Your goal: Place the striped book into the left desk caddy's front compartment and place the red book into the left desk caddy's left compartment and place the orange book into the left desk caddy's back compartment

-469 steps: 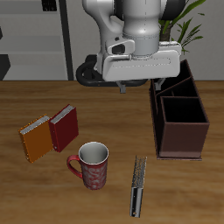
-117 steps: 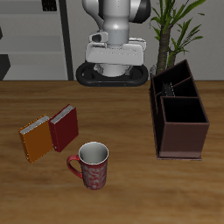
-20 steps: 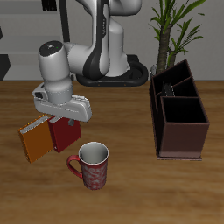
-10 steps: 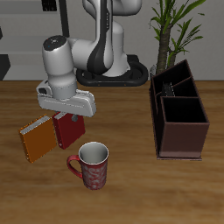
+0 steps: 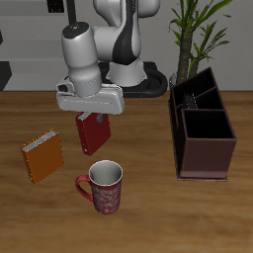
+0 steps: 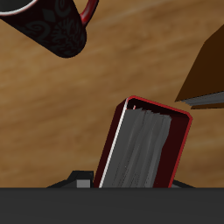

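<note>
My gripper [image 5: 95, 116] is shut on the red book [image 5: 93, 133], which hangs upright above the table, between the orange book and the caddy. In the wrist view the red book [image 6: 144, 144] shows its pale page edges inside the dark-red cover. The orange book [image 5: 42, 157] stands upright on the wood; one corner of the orange book [image 6: 206, 74] shows in the wrist view. The left desk caddy [image 5: 206, 154] is a maroon box with black dividers by the table's edge. A thin dark object that may be the striped book [image 5: 198, 96] rests in its farthest compartment.
A dark red patterned mug [image 5: 103, 187] stands near the table's front edge, just below the hanging book; the mug [image 6: 52, 31] also shows in the wrist view. A potted plant [image 5: 195, 30] stands behind the caddy.
The gripper has lifted the red book off the table from beside the orange book and carried it up and toward the caddy. The orange book now stands alone.
</note>
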Controlling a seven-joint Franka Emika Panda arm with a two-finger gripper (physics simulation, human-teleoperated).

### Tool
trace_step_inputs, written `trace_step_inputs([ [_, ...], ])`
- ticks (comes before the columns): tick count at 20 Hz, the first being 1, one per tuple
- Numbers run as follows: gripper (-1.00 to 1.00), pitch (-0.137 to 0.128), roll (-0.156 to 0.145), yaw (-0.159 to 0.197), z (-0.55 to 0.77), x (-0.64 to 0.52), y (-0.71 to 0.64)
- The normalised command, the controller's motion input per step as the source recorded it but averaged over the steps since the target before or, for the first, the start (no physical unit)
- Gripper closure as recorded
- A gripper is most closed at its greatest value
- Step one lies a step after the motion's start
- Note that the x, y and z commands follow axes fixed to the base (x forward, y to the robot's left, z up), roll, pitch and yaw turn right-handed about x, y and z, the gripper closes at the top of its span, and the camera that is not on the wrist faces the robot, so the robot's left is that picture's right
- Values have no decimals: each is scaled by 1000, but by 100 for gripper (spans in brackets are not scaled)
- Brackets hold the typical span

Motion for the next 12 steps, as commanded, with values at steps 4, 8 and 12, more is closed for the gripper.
trace_step_inputs([
  [4,100,-45,-43,21,364,-366,185],
  [8,100,-111,-22,21,447,-648,316],
  [12,100,-85,-21,67,298,-627,307],
])
